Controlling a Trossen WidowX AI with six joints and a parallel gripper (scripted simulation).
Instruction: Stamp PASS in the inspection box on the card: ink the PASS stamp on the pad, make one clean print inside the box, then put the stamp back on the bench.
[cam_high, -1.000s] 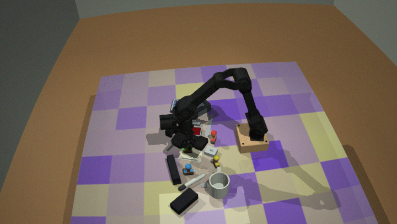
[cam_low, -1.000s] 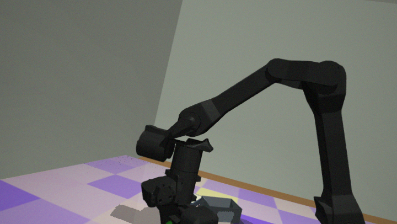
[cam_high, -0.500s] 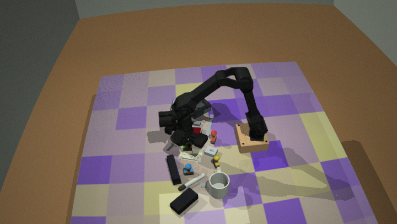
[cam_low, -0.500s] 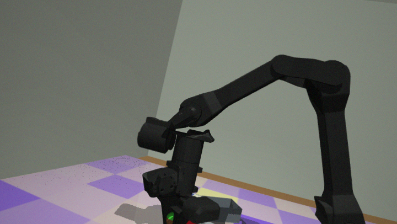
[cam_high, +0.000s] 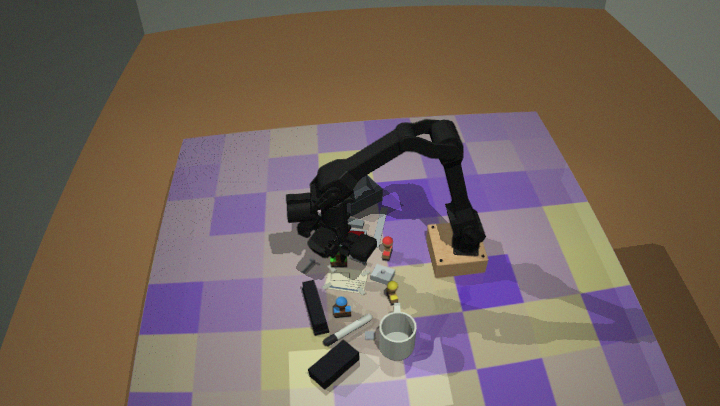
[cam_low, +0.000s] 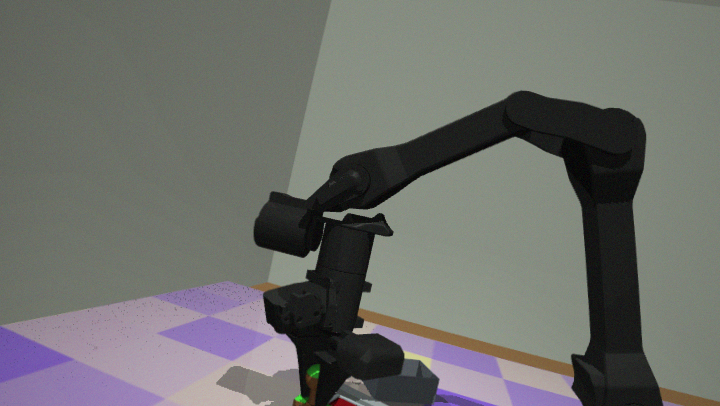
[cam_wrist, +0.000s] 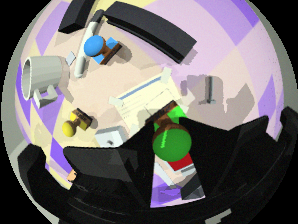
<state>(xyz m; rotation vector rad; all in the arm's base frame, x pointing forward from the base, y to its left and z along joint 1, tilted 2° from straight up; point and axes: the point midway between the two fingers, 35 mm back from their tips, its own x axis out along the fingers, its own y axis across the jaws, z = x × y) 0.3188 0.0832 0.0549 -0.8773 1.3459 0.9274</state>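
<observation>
My gripper (cam_high: 340, 252) (cam_wrist: 166, 123) is shut on the green-topped stamp (cam_high: 338, 260) (cam_low: 313, 374) (cam_wrist: 172, 142), holding it by its brown handle, roughly upright. The stamp is over or beside the far end of the white card (cam_high: 344, 285) (cam_wrist: 134, 113) and hides part of it in the wrist view; its exact height above the card is unclear. No print is discernible on the visible part of the card. The red ink pad (cam_high: 357, 233) (cam_low: 347, 402) (cam_wrist: 182, 163) lies beyond the card, partly hidden by the gripper. The stamp's underside is hidden.
Stamps with red (cam_high: 387, 241), yellow (cam_high: 392, 285) (cam_wrist: 68, 129) and blue (cam_high: 341, 302) (cam_wrist: 94, 46) knobs stand around the card. A grey block (cam_high: 382, 273), black bar (cam_high: 314, 307), marker (cam_high: 350, 328), mug (cam_high: 397, 345), black block (cam_high: 333, 365) and grey bin (cam_low: 407, 387) are nearby.
</observation>
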